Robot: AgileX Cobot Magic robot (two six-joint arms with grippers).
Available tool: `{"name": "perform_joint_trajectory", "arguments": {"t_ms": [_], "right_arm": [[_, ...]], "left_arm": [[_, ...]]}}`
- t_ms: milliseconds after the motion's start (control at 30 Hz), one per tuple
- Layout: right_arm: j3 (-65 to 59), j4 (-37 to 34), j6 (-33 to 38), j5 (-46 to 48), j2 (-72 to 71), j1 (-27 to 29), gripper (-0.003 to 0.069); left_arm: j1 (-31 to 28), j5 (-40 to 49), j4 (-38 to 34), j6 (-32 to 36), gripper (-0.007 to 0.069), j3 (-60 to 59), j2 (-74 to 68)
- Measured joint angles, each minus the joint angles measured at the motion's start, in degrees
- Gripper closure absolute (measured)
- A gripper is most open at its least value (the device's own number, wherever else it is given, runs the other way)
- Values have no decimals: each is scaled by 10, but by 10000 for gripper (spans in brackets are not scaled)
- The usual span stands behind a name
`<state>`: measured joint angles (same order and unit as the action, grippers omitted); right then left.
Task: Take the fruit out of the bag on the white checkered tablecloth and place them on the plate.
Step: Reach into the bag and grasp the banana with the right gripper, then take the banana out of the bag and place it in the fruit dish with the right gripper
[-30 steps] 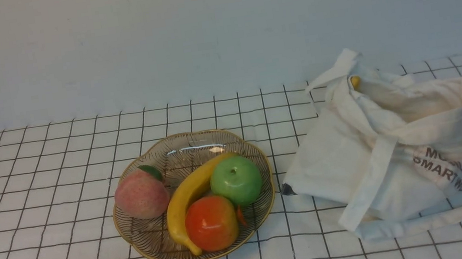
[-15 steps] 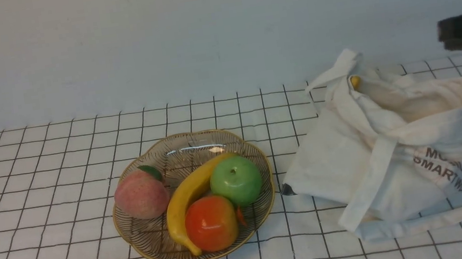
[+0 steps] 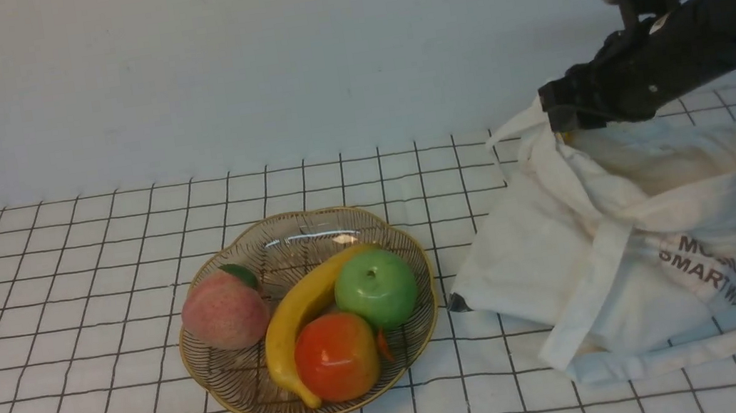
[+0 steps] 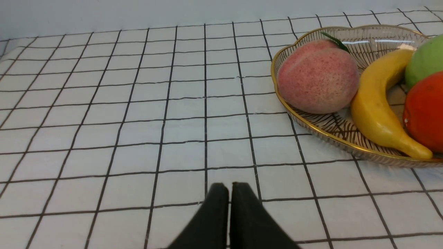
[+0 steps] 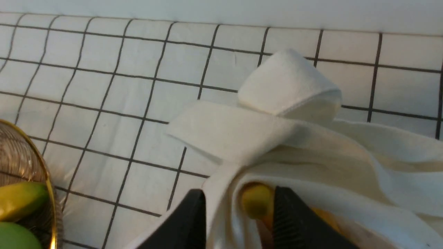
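The cream bag (image 3: pixel 560 244) printed "SMART" lies on the white checkered tablecloth (image 3: pixel 61 278) at the right, its mouth open upward. In the right wrist view, the yellow tip of the fruit (image 5: pixel 255 200), a banana, pokes out at the bag's (image 5: pixel 311 138) mouth corner. My right gripper (image 3: pixel 555 115) (image 5: pixel 239 193) is open at that corner, its jaws either side of the tip and a fold of cloth. The gold-rimmed glass plate (image 3: pixel 297 214) sits at the centre. My left gripper (image 4: pixel 230 188) is shut, low over bare cloth beside the plate (image 4: pixel 275 79).
The plate holds a peach (image 3: pixel 224 309), a deeper yellow banana (image 3: pixel 297 314), a green apple (image 3: pixel 376 288) and a red-orange apple (image 3: pixel 335 355). The bag's long straps (image 3: pixel 684 353) trail toward the front. A plain wall stands behind the table.
My right arm has come in from the right edge and dropped to the bag's upper left mouth corner. Its jaws have opened. Plate, fruit and bag have not moved.
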<state>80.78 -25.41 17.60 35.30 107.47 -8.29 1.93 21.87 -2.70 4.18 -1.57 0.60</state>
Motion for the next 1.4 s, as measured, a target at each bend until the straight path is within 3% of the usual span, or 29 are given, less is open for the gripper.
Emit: {"name": "perform_joint_trajectory", "arguments": {"t_ms": [133,500,600,733,767,1400], "right_arm": [[4,15,-7,-1,8,0,349],[4,24,-8,-26,28,0,348],[4,25,-8,-27,31,0,389],[4,36,-8,-18,30,0,580],[4,45,-8,-16,27,0,597],[4,173,-59,82,-83,0,597]], "left_arm": [[0,0,0,0,632,0,0],[0,0,0,0,632,0,0],[0,0,0,0,632,0,0],[0,0,0,0,632,0,0],[0,0,0,0,632,0,0],[0,0,0,0,632,0,0]]}}
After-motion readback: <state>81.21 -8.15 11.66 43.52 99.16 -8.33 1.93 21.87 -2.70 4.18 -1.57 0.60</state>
